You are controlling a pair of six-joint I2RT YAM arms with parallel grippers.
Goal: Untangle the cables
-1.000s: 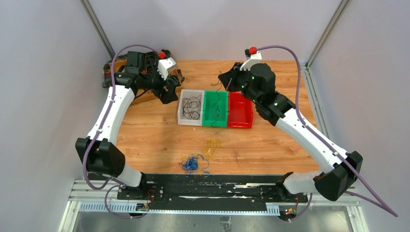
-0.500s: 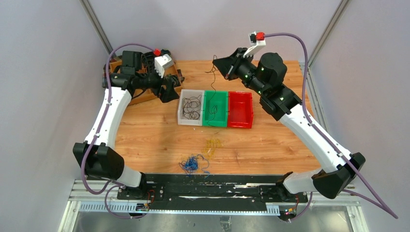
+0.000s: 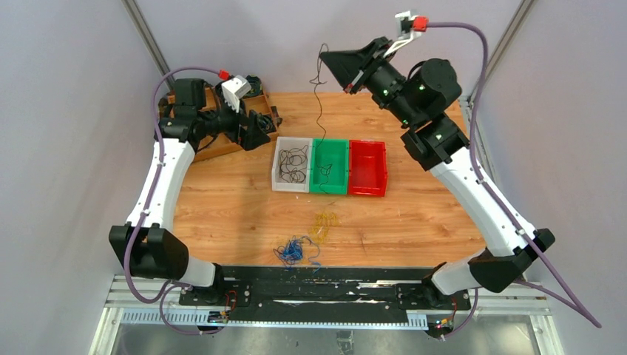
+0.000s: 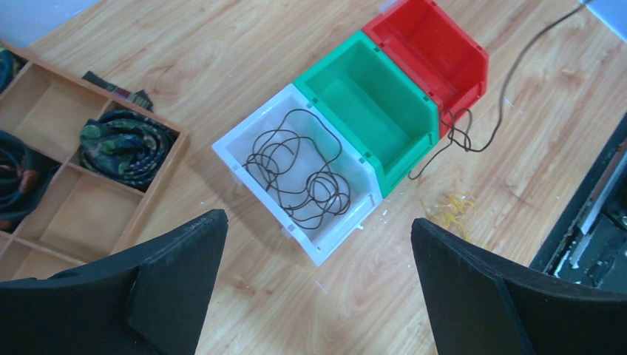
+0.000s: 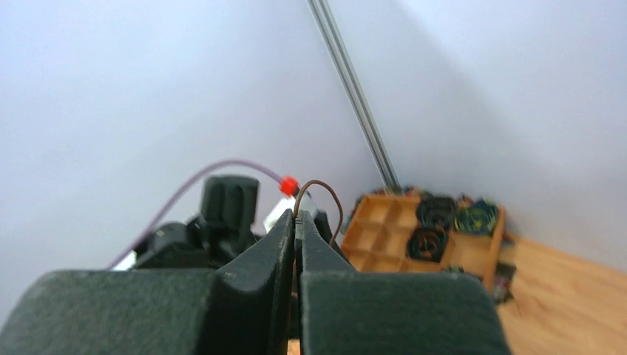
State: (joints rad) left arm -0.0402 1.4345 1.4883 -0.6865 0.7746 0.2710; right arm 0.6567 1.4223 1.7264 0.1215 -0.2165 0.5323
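My right gripper is raised high over the table's far edge and shut on one thin black cable. The cable hangs down from it above the bins, with its lower end looped in the air. In the right wrist view the cable arcs out between the closed fingertips. More black cable lies coiled in the white bin. A yellow-orange bunch and a blue bunch lie on the near table. My left gripper is open and empty, left of the white bin.
A red bin stands right of the green one. A wooden divided tray with thick dark coiled bundles sits at the far left corner. Purple hoses run along both arms. A black rail borders the table's near edge.
My right gripper has risen and swung up-left, lifting the black cable out of the green bin so it hangs long. The left arm rose slightly and turned a little.
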